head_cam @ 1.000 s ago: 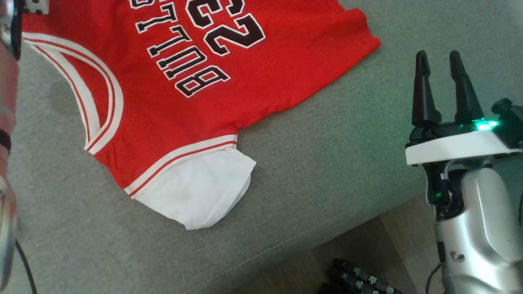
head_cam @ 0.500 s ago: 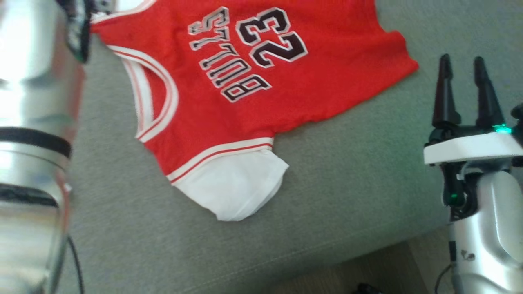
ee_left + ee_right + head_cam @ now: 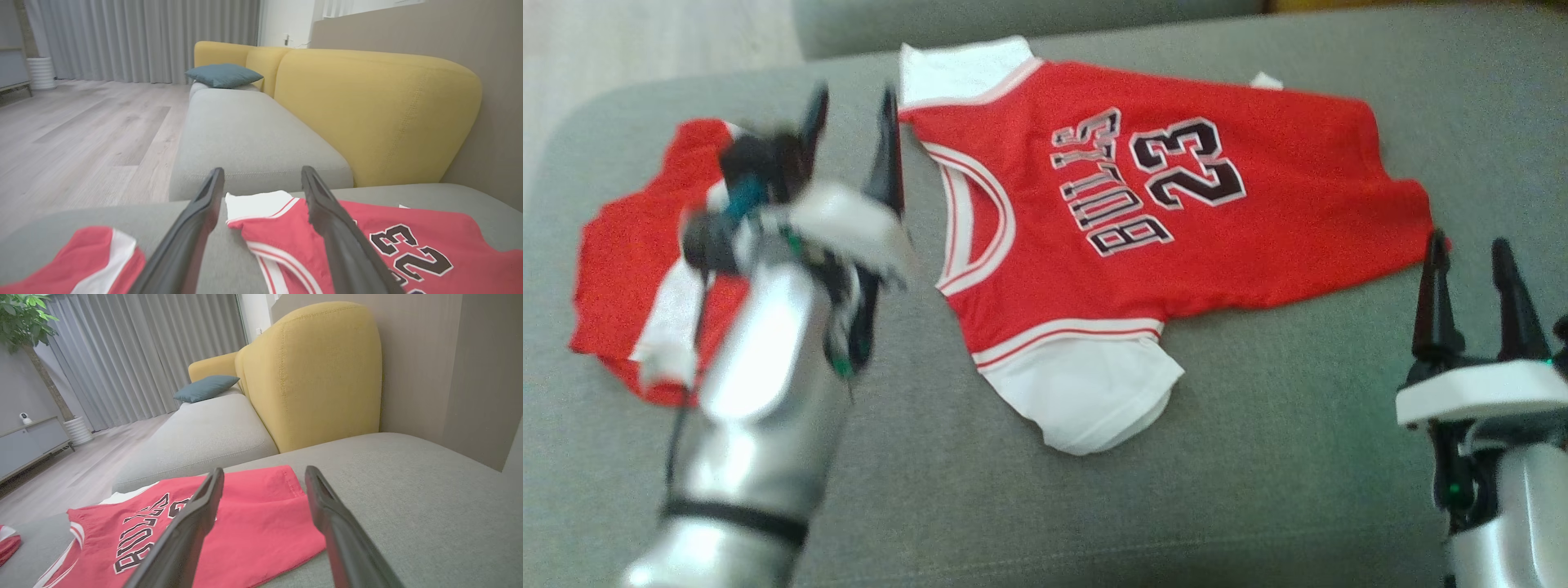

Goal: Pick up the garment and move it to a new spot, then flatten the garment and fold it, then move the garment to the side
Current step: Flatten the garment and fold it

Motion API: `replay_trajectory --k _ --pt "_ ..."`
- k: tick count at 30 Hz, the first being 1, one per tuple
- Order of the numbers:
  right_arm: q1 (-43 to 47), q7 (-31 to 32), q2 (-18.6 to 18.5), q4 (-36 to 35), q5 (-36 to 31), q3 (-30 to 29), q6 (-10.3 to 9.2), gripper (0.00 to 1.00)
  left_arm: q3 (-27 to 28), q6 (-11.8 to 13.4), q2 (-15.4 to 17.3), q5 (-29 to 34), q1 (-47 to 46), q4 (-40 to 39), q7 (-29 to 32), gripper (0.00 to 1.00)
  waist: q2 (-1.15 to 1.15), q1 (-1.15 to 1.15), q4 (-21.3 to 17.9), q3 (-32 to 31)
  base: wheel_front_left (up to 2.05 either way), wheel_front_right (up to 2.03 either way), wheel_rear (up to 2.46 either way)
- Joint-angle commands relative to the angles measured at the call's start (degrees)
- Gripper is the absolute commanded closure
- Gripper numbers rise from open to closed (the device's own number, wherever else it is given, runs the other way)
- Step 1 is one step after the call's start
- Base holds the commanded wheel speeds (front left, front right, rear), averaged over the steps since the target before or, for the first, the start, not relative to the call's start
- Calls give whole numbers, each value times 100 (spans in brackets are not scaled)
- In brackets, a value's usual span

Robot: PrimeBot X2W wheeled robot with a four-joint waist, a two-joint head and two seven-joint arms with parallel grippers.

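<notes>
The garment (image 3: pixel 1282 237) is a red "BULLS 23" jersey with white sleeves, lying spread flat on the grey sofa seat (image 3: pixel 1258 490). My left gripper (image 3: pixel 854 94) hovers open just left of the jersey's neckline, with nothing between its fingers. In the left wrist view, the left gripper (image 3: pixel 262 171) frames the jersey's (image 3: pixel 470 228) white sleeve corner from above. My right gripper (image 3: pixel 1468 242) stands open at the lower right, close to the jersey's hem edge and apart from it. Through the right gripper (image 3: pixel 264 471) in the right wrist view I see the hem end of the jersey (image 3: pixel 261 522).
A second red and white piece of clothing (image 3: pixel 629 261) lies crumpled at the seat's left end. A yellow backrest (image 3: pixel 367 106) rises behind the seat. Another grey seat with a teal cushion (image 3: pixel 222 74) extends beyond. Wood floor (image 3: pixel 81 134) lies past the seat's edge.
The head camera has swung, bringing the whole jersey and the second red piece into view. My left arm has drawn back from the jersey's far corner and its gripper now stands open. The right gripper is unchanged.
</notes>
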Motion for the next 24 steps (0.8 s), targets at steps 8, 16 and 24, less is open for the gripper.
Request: replay_trajectory --k 8,16,24 --pt "208 -199 -29 -36 109 179 37 0 -23 396 -70 -248 1762 -1222 -31 0 0 0 345 -509 0 0 0" --pt "160 -115 -29 -135 49 178 37 0 -492 578 -101 -451 2354 -1674 39 0 0 0 319 -460 0 0 0" --pt "169 -71 -29 -115 13 112 37 0 -1486 191 -105 -934 2685 -1849 977 0 0 0 132 -411 0 0 0"
